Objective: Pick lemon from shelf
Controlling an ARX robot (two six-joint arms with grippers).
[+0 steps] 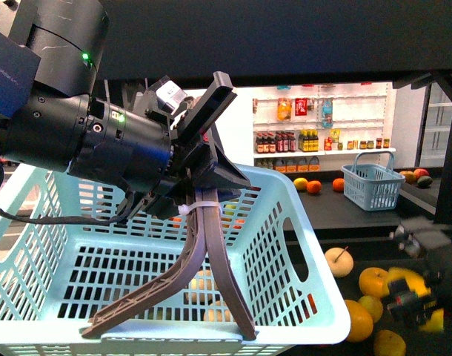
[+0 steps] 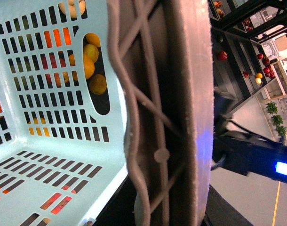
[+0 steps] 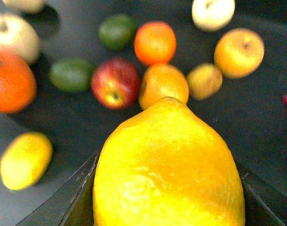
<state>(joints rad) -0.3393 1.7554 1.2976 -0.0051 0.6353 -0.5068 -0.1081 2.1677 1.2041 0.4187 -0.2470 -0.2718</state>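
A big yellow lemon [image 3: 167,165] fills most of the right wrist view, right up close. A dark finger [image 3: 70,205] of the right gripper [image 1: 413,297] shows on each side of it, pressed against its skin, so the gripper is closed around the lemon and holds it. Under the lemon is the black shelf [image 3: 256,113], and many fruits lie on its deck: a red apple [image 3: 116,83], an orange [image 3: 155,42], two green fruits [image 3: 71,74], and a small yellow fruit [image 3: 26,160] off on its own. In the front view the lemon is low on the right, looking blurry, with the gripper on it, just over the lower deck of the shelf near a pale round fruit [image 1: 339,261] with a stem and some orange-yellow fruits [image 1: 374,282]. I cannot tell if the lemon touches the deck. The left gripper [image 1: 170,328] is big and near in the front view. Its black fingers are closed on a brown handle, whose two arms spread wide apart below. The handle belongs to a large pale blue basket [image 1: 315,297] with holes in its sides. In the left wrist view the brown handle is very close, with the inside of the basket beside it. On the upper deck sit a small blue basket [image 1: 373,185] and more oranges [image 1: 313,187]. Far behind are white shelves with bottles [image 1: 322,126].
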